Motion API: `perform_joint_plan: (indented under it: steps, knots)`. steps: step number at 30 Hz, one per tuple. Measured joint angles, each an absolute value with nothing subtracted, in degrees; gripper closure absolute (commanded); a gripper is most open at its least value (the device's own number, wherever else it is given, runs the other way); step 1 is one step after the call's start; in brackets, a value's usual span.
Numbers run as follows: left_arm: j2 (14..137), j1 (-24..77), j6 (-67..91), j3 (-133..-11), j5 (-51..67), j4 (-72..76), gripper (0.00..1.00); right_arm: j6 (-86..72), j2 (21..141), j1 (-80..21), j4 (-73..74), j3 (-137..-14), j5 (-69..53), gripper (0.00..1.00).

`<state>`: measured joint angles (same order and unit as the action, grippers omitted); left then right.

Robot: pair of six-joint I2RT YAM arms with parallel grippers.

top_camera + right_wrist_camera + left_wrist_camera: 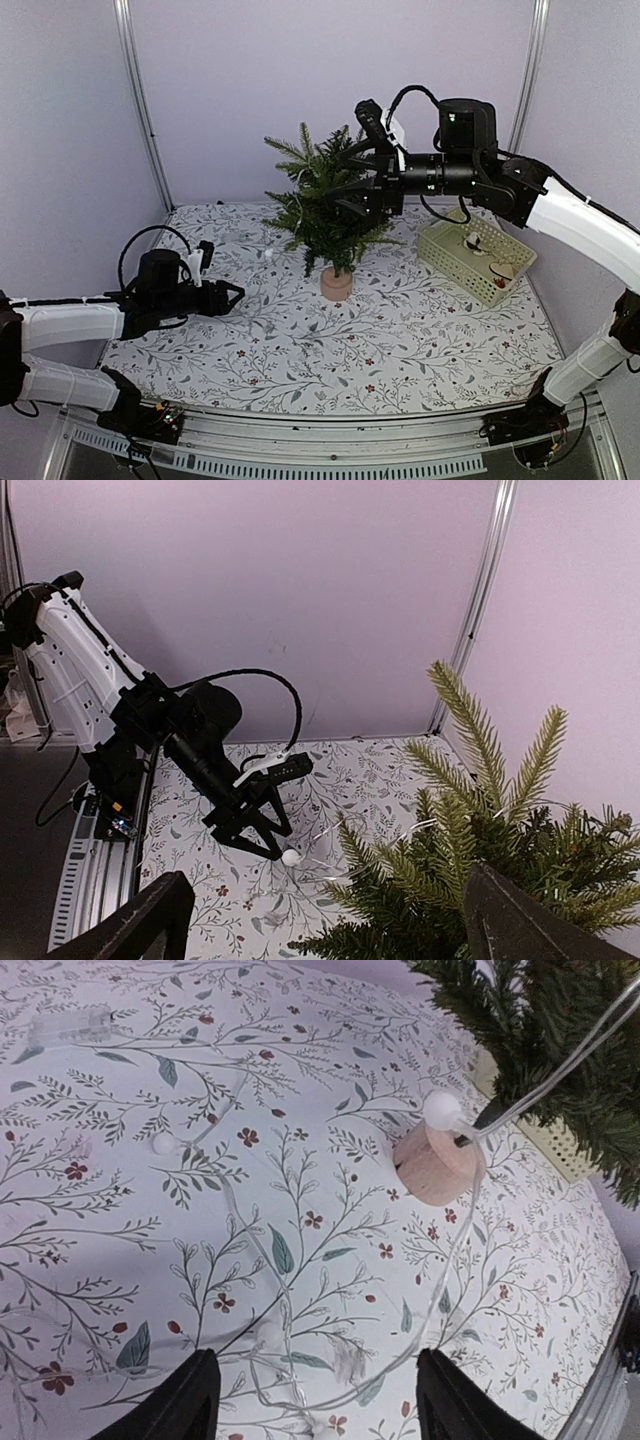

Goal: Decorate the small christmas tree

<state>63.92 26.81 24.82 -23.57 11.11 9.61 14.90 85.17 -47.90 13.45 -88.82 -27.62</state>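
Observation:
The small christmas tree [322, 205] stands on its round tan base [336, 283] mid-table. A clear light string with white bulbs [442, 1110] runs from the branches down past the base and loops on the cloth. My right gripper [358, 182] is open, at the tree's upper right side, fingers against the branches; in the right wrist view [320, 930] the tree top [480, 870] lies at the right, beyond its right finger. My left gripper [237, 297] is open and empty, low over the cloth left of the tree, with a loop of the string between its fingers [175, 1405].
A pale green basket [452, 262] with ornaments in it stands to the right of the tree. A clear battery box [70, 1025] lies on the floral cloth, a little beyond the left gripper. Metal frame posts [140, 100] and lilac walls enclose the table.

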Motion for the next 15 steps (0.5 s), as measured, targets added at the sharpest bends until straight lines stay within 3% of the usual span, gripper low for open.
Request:
perform_joint_plan:
  steps: [4, 9, 15]
  knots:
    - [67.3, 26.7, 24.2, -22.1, 11.2, 15.0, 0.57, 14.3, 84.8, -48.1, 13.2, -87.7, -28.2, 0.04]
    - [69.8, 26.7, 23.3, -21.6, 12.7, 19.0, 0.99, 14.1, 84.4, -48.1, 13.1, -86.8, -28.3, 0.05]
    - [61.9, 29.2, 23.2, -20.4, 13.3, 18.8, 1.00, 14.1, 83.7, -48.1, 12.8, -86.6, -28.6, 0.06]
